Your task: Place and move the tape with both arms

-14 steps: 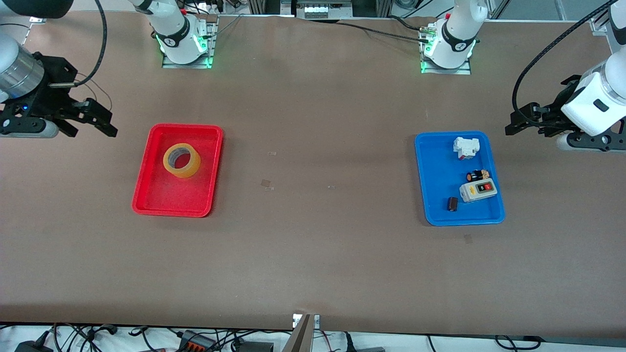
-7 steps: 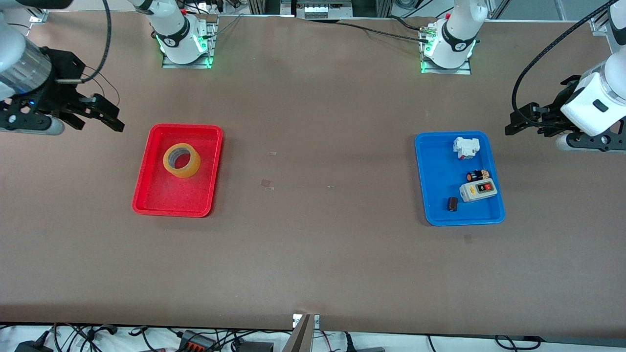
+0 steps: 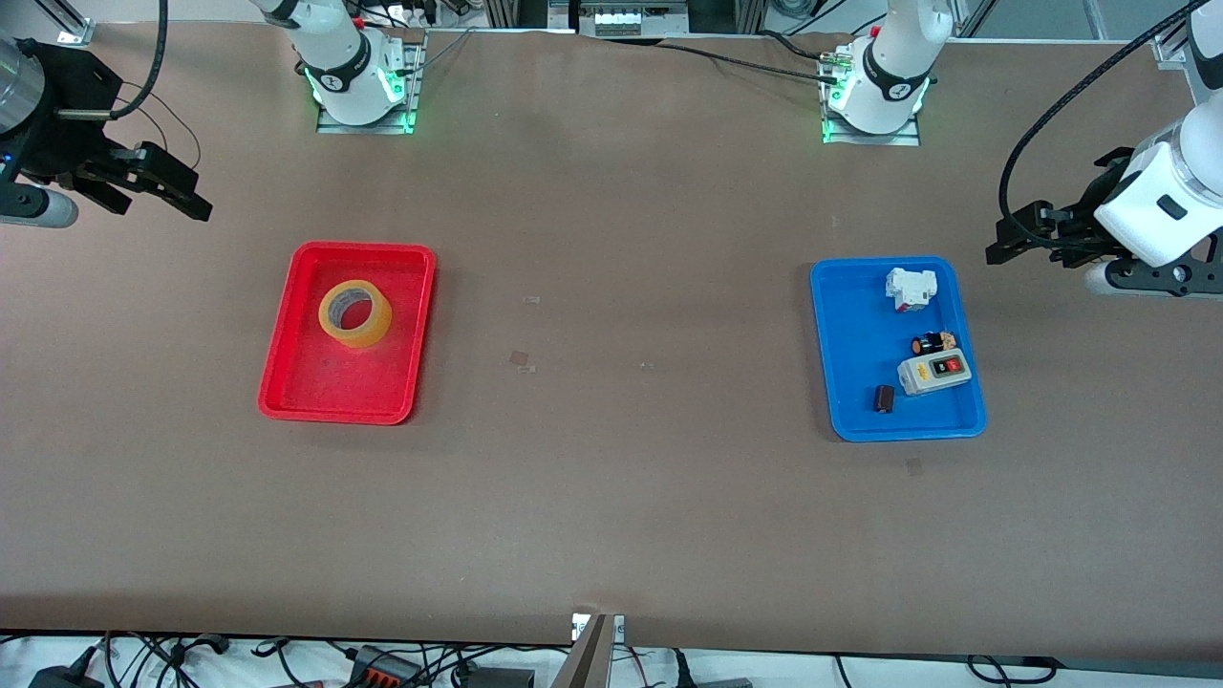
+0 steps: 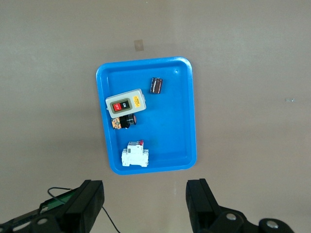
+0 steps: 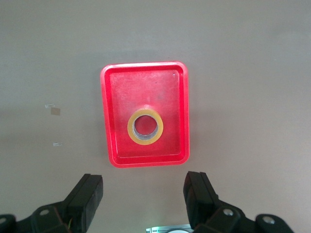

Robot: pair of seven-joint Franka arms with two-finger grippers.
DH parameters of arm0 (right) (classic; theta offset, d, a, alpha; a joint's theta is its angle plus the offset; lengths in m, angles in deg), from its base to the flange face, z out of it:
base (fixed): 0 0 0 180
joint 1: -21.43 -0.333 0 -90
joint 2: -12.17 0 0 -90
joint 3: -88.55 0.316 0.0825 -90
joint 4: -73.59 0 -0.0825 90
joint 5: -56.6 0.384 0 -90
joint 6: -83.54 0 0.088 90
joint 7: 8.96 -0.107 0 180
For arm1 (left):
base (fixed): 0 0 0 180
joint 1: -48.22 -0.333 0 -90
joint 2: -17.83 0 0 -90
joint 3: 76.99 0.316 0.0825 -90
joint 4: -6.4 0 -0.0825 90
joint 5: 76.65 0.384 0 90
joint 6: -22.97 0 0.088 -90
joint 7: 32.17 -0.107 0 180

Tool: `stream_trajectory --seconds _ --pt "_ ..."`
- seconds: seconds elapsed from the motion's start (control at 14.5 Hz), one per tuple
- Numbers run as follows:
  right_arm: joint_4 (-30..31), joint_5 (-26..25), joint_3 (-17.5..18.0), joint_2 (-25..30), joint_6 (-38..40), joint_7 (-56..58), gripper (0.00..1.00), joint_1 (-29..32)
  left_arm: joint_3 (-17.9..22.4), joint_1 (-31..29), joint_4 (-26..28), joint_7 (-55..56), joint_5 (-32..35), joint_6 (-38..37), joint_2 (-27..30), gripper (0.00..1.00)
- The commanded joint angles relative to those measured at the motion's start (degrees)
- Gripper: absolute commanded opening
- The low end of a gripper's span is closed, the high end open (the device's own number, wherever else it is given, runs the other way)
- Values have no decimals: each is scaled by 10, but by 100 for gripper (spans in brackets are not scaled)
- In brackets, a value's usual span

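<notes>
The tape (image 3: 371, 330), a yellowish ring with a wide hole, lies flat in the red tray (image 3: 330, 415) toward the right arm's end of the table. The right wrist view looks down on the tape (image 5: 131, 127) inside the red tray (image 5: 104, 116). My right gripper (image 3: 182, 196) hangs open and holds nothing, over bare table off the tray's corner; its own view shows the right gripper (image 5: 144, 194) with a wide gap. My left gripper (image 3: 1003, 244) is open and holds nothing over bare table beside the blue tray (image 3: 850, 325), also seen as left gripper (image 4: 145, 199).
The blue tray (image 4: 184, 116) holds a grey switch box (image 3: 934, 374), a white breaker (image 3: 908, 288), a small dark cylinder (image 3: 885, 398) and a black-and-orange part (image 3: 933, 343). Both arm bases (image 3: 358, 86) stand along the table's edge farthest from the front camera. Small scraps (image 3: 521, 359) lie mid-table.
My right gripper has risen and drawn away from the red tray toward the table's end. The left arm, the tape and both trays have not moved.
</notes>
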State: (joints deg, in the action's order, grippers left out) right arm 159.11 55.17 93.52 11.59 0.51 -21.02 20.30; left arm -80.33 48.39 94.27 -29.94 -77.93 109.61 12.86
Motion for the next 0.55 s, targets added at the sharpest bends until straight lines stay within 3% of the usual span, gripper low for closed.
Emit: stream_trajectory --seconds 0.0,0.48 --pt "7 4 -1 10 9 8 98 4 -2 2 9 4 2 0 11 100" --pt "21 2 0 16 -6 12 98 3 -2 2 9 4 2 0 10 100"
